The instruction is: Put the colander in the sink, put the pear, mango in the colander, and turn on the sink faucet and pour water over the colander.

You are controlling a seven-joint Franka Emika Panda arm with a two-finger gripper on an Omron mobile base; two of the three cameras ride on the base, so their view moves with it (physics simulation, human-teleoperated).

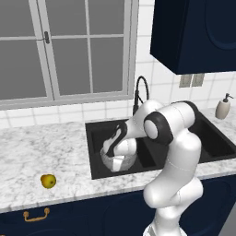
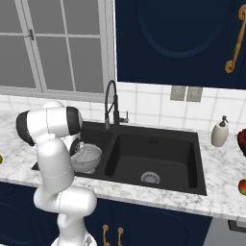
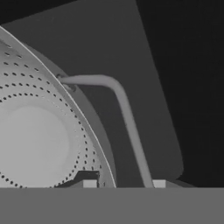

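Note:
The silver perforated colander sits in the left basin of the black sink. My gripper reaches down into that basin, open around the colander's rim, where the wire side handle loops out between the fingertips. A yellow-green fruit, seemingly the pear, lies on the counter to the left of the sink. By the right edge of the counter lies a red-green fruit, seemingly the mango. The black gooseneck sink faucet stands behind the sink; no water shows.
A beige soap dispenser stands right of the sink. Red fruit shows at the far right edge. A window is behind the counter and a dark blue wall cabinet hangs above the right side.

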